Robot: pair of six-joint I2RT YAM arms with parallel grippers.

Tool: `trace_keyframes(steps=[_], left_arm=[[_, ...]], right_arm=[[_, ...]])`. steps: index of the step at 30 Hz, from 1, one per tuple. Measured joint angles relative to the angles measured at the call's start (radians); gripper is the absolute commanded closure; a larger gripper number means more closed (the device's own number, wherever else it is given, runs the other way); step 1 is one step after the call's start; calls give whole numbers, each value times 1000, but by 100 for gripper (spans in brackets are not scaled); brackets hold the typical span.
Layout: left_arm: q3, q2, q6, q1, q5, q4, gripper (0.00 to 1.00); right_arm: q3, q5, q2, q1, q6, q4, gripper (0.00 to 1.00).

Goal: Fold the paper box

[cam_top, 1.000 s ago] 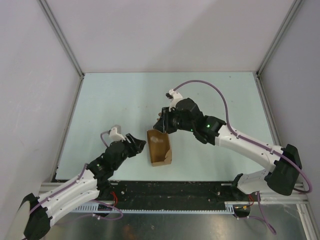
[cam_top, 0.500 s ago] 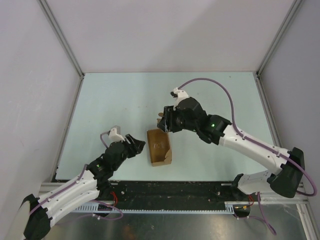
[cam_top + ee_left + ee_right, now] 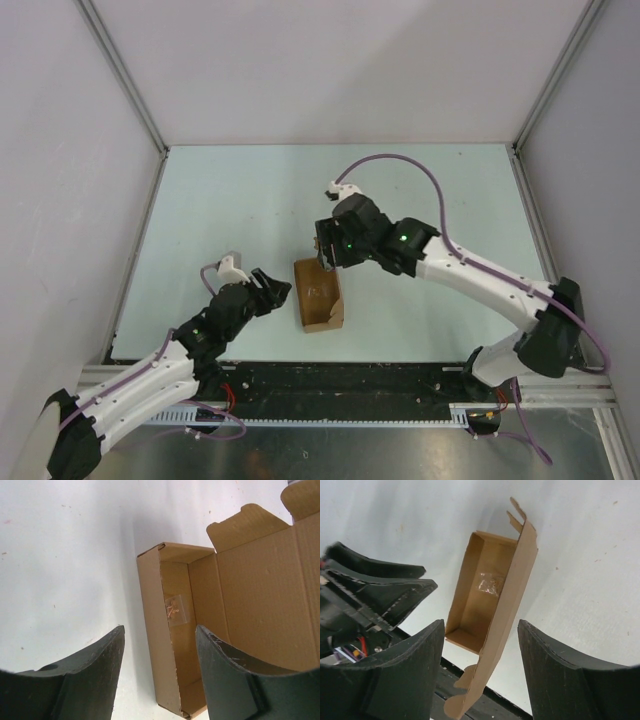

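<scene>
Brown paper box open-topped (lid flap upright).

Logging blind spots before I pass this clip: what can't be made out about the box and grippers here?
- Top view: the right gripper hides a corner of the paper box.
- Left wrist view: the lid runs off the right edge.
- Wrist views: the clear scrap inside is too small to identify.
</scene>
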State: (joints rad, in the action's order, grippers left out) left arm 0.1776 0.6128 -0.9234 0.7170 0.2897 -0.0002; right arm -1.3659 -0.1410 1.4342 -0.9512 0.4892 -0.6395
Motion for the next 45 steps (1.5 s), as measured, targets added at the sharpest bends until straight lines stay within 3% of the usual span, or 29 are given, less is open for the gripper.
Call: trace_keyframes(steps=[5,12,18,23,30,37,45], left_arm=[[0,-17,0,0,-15,-17,36],[0,-31,2,0,-30,-29,36],[0,-34,7,0,-32,-38,36],[0,-36,7,0,-35,-43,36],[0,-46,8,-1,-40,-49,35],[0,-58,10,-2,-43,-65,35],[0,-73,26,-2,-59,-79,35]], right_arm=[[-58,-11,120,-21,-45,-64,41],[-132,-66,206,-32,-102,-132,65],[-137,-99,219,-33,-152,-164,76],[-138,-106,219,-33,-203,-166,100],[-151,-99,221,-18,-290,-179,100],[-157,-71,203,23,-482,-179,100],[-157,175,99,206,-738,-163,100]])
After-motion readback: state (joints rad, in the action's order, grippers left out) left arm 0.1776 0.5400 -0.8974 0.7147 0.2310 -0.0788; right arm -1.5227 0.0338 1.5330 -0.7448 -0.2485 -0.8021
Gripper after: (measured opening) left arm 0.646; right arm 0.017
